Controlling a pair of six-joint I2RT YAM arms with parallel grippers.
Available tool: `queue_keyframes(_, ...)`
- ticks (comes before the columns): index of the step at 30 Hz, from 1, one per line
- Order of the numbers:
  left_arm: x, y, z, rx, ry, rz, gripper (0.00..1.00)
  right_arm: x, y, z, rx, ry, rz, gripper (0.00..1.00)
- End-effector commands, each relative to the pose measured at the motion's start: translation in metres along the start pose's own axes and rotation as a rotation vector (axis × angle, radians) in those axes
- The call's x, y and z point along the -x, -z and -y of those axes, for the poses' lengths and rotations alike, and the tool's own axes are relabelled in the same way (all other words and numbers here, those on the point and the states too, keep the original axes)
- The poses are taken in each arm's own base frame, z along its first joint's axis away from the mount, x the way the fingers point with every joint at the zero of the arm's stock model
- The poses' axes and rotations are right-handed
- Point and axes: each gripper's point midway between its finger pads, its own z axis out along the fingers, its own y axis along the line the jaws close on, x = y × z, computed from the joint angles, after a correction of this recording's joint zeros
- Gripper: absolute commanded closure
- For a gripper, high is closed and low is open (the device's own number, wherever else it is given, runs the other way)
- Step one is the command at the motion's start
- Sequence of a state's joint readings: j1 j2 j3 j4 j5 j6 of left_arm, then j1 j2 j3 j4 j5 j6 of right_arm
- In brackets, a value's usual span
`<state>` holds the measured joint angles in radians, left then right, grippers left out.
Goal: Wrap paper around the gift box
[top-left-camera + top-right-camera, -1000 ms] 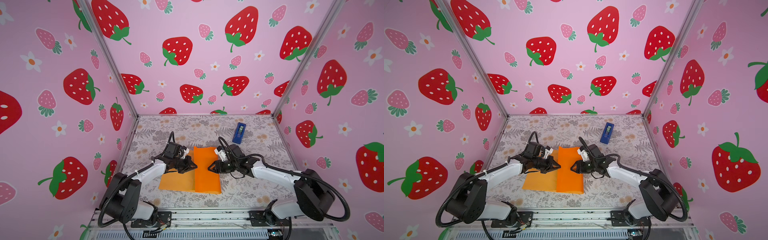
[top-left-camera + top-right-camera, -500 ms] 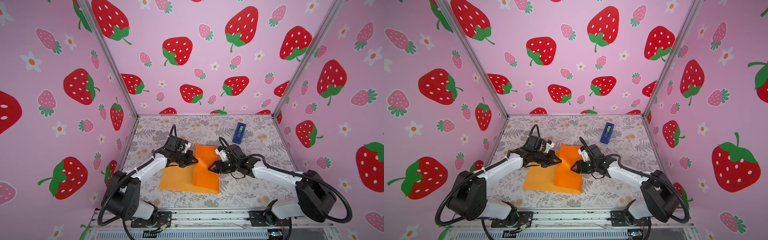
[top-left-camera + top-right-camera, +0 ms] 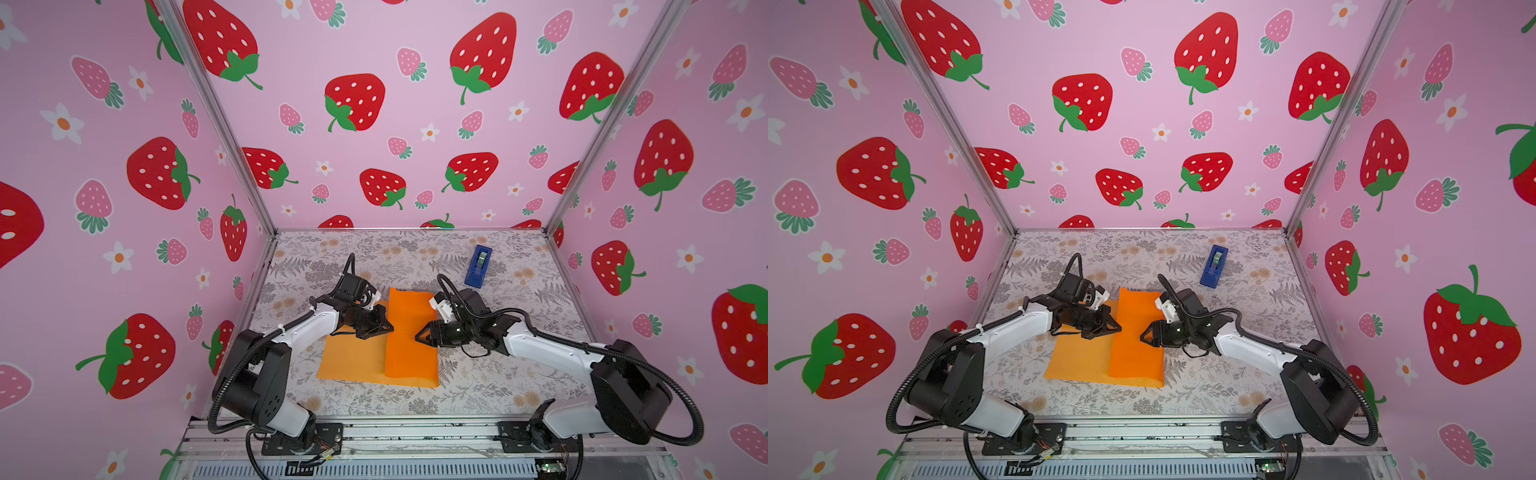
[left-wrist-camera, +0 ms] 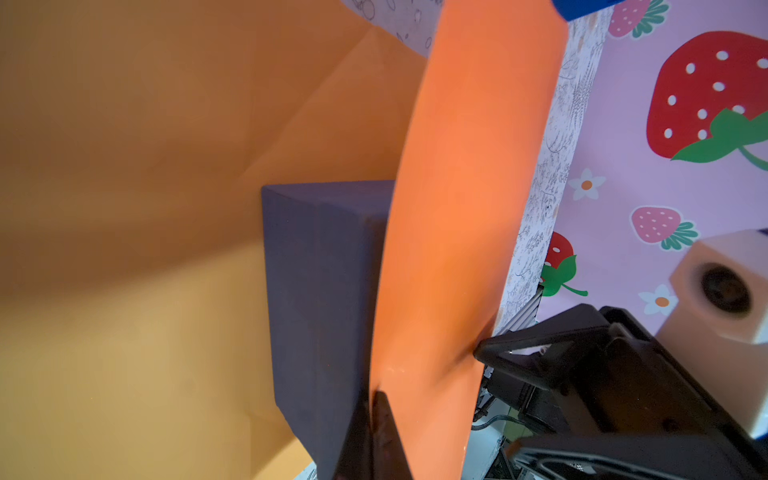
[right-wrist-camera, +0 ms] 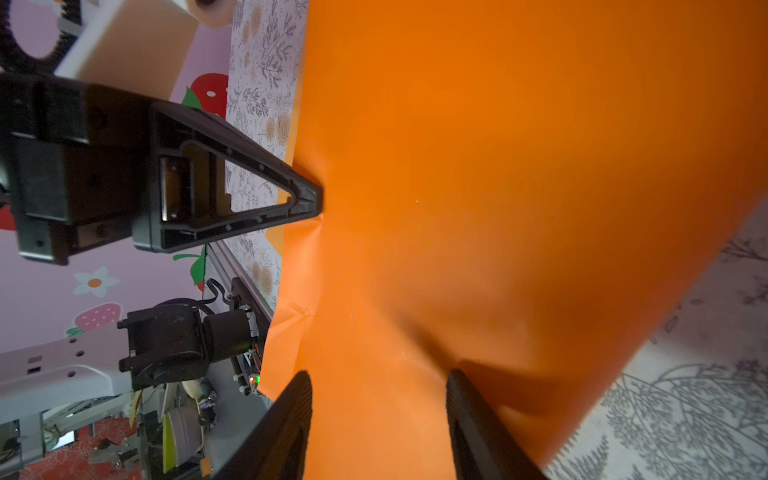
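Observation:
The orange paper (image 3: 353,359) lies on the floral table, its right part folded over as a brighter flap (image 3: 409,332). The slate-blue gift box (image 4: 316,291) shows only in the left wrist view, under that flap; in both top views it is hidden. My left gripper (image 3: 388,328) (image 4: 376,399) is shut on the flap's free edge, beside the box's side. My right gripper (image 3: 419,334) (image 5: 380,399) is open, both fingertips (image 5: 461,399) resting on top of the flap. The left gripper's tip (image 5: 313,201) creases the paper edge.
A bright-blue tape dispenser (image 3: 478,266) (image 3: 1213,266) stands at the back right of the table (image 3: 540,299). Pink strawberry walls close in the left, back and right sides. Both arm bases sit on the rail along the front edge.
The left gripper raised the flap's edge half a second ago, and the flap now lies lower over the box again. The right gripper's jaws have stayed about as open as before.

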<state>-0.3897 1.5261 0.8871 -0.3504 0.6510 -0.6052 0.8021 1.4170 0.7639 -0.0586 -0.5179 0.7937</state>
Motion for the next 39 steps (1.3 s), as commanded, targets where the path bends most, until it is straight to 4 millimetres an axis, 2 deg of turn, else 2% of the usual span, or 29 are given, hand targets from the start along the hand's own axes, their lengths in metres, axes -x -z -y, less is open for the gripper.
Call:
queue_keyframes(1, -0.001, 0.002, -0.006, 0.043, 0.000, -0.006, 1.00, -0.001, -0.002, 0.004, -0.014, -0.018, -0.003, 0.44)
queue_keyframes(7, -0.001, 0.008, 0.000, 0.038, -0.007, 0.011, 1.00, 0.014, 0.010, -0.019, 0.050, 0.027, 0.059, 0.43)
queue_keyframes(12, 0.000, 0.009, -0.004, 0.059, -0.003, 0.021, 1.00, 0.014, 0.008, -0.022, 0.081, 0.034, 0.056, 0.43)
queue_keyframes(16, -0.004, 0.005, -0.013, 0.085, 0.011, 0.008, 1.00, 0.005, -0.001, -0.008, 0.048, 0.006, 0.030, 0.43)
queue_keyframes(20, -0.006, 0.000, -0.016, 0.088, 0.017, -0.009, 1.00, -0.008, -0.011, 0.018, -0.043, -0.036, -0.033, 0.43)
queue_keyframes(22, -0.006, 0.000, -0.016, 0.089, 0.018, -0.008, 1.00, -0.014, -0.014, 0.025, -0.063, -0.043, -0.057, 0.43)
queue_keyframes(24, -0.006, 0.002, -0.014, 0.085, 0.016, 0.000, 0.96, -0.017, -0.016, 0.028, -0.069, -0.048, -0.064, 0.43)
queue_keyframes(28, -0.001, 0.008, -0.008, 0.060, 0.015, 0.037, 0.71, -0.016, -0.015, 0.028, -0.068, -0.046, -0.062, 0.43)
queue_keyframes(32, 0.002, 0.011, 0.001, -0.019, 0.022, 0.064, 0.54, -0.016, -0.015, 0.027, -0.066, -0.044, -0.062, 0.43)
queue_keyframes(35, 0.002, 0.007, 0.003, -0.071, 0.033, 0.056, 0.50, -0.016, -0.015, 0.026, -0.063, -0.044, -0.062, 0.44)
queue_keyframes(39, -0.001, 0.000, 0.005, -0.116, 0.039, 0.034, 0.55, -0.015, -0.014, 0.025, -0.061, -0.042, -0.059, 0.44)
